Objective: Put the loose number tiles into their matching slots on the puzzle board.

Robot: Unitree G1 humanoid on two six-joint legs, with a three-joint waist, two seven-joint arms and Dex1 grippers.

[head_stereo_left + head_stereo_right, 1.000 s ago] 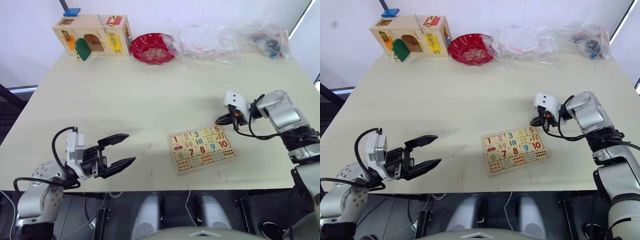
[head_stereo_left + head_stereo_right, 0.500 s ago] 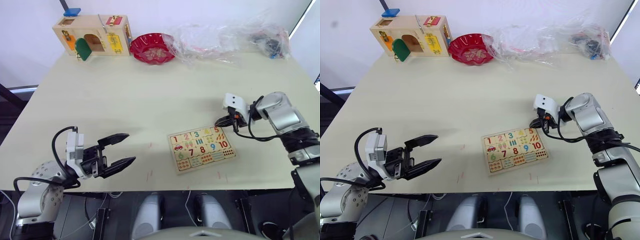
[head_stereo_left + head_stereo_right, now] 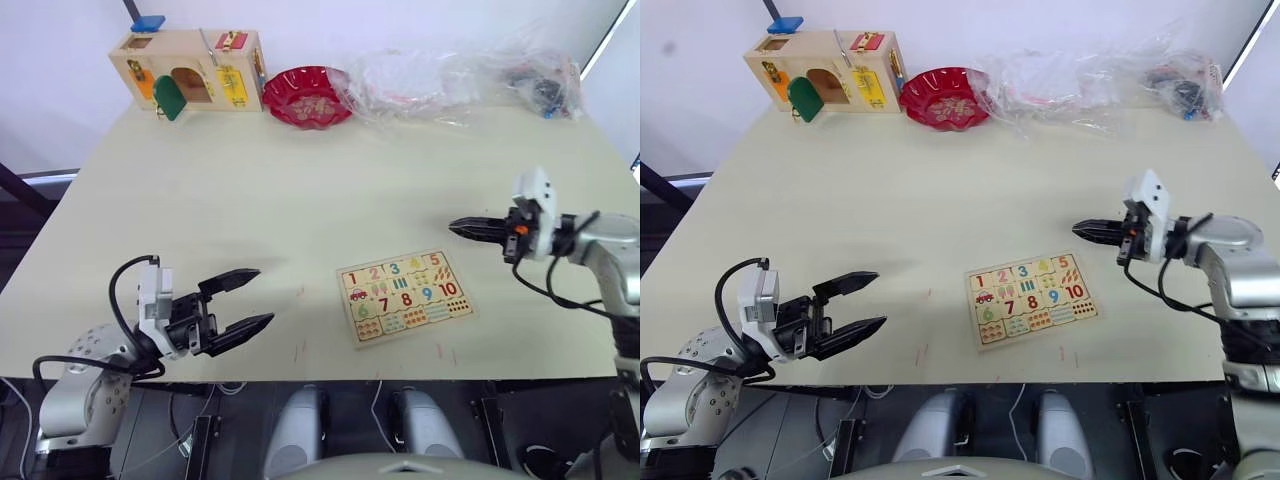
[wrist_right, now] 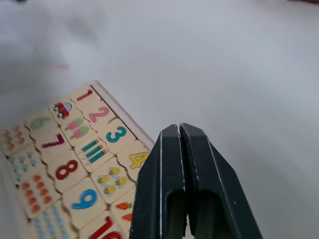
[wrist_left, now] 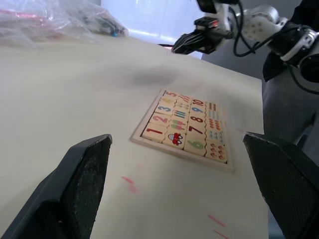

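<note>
Puzzle board: the flat rectangular pale-wood puzzle board (image 3: 404, 297) lies slightly askew at lower centre-right of the head view, near the front edge of the cream table (image 3: 300, 190).
Number tiles: the small square pale-wood number tiles (image 3: 392, 269), with coloured digits 1 to 5, sit in the board's top row; every slot looks filled, and 1, 2, 3 and 4 read clearly in the right wrist view.
Lower rows: digits 6 to 10 and small counting pictures fill the rest of the board.
Right gripper: the black two-fingered right gripper (image 3: 456, 227) hovers above the table, up and to the right of the board's 5 corner, fingers pressed together and carrying nothing.
Left gripper: the black two-fingered left gripper (image 3: 263, 296) hangs at lower left of the frame, well apart from the board, fingers spread wide and empty.
Back edge: a tall wooden latch box with coloured doors (image 3: 188, 68) stands at upper left, a red scalloped bowl (image 3: 306, 96) just beside it.
Upper right: crumpled clear plastic bags (image 3: 460, 72) lie along the table's far edge.
</note>
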